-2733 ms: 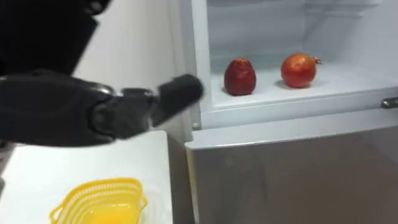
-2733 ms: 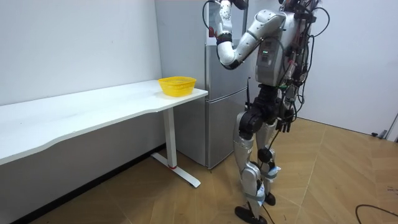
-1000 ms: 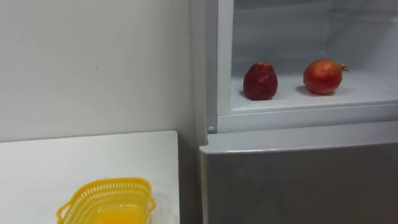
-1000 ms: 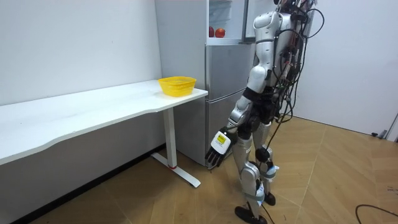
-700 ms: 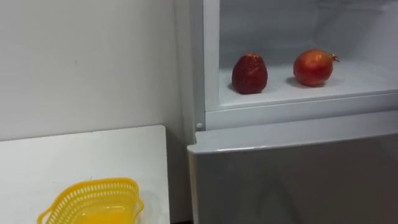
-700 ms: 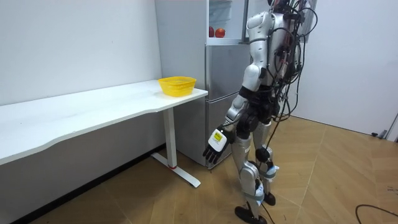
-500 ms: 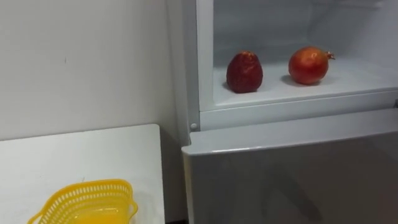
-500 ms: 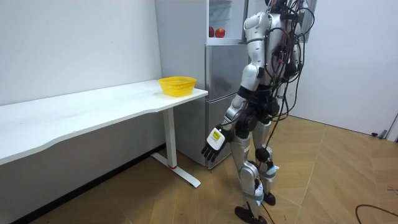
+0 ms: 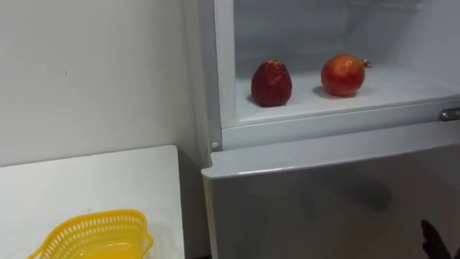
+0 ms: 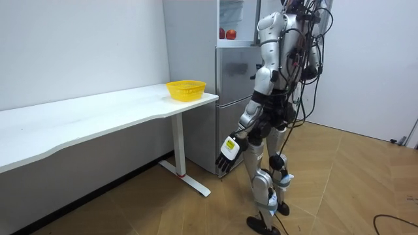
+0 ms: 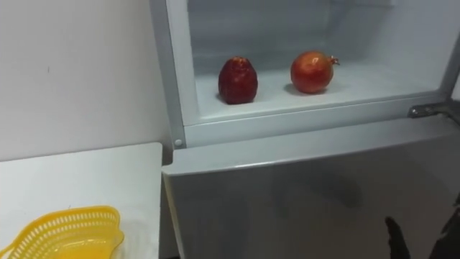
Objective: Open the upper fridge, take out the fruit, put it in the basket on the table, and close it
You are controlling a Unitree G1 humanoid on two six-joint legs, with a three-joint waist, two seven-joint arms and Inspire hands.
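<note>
The upper fridge compartment (image 9: 309, 108) stands open. On its white shelf sit a dark red fruit (image 9: 271, 83) and, to its right, a red-orange pomegranate (image 9: 342, 75); they are also seen as fruit (image 10: 226, 33) in the room view. I stand right in front of the fridge. My left hand (image 10: 228, 154) hangs open beside my thigh, holding nothing. Dark fingers of my right hand (image 11: 394, 239) rise straight at the lower right, well below the shelf and empty.
A yellow mesh basket (image 9: 90, 237) sits on the white table (image 9: 86, 180) left of the fridge, against the white wall. The lower fridge door (image 9: 323, 201) is closed. A metal fitting (image 9: 451, 114) shows at the shelf's right edge.
My left arm has dropped from the fridge door to my side. The camera has shifted slightly. Right-hand fingertips have come up into the lower right corner.
</note>
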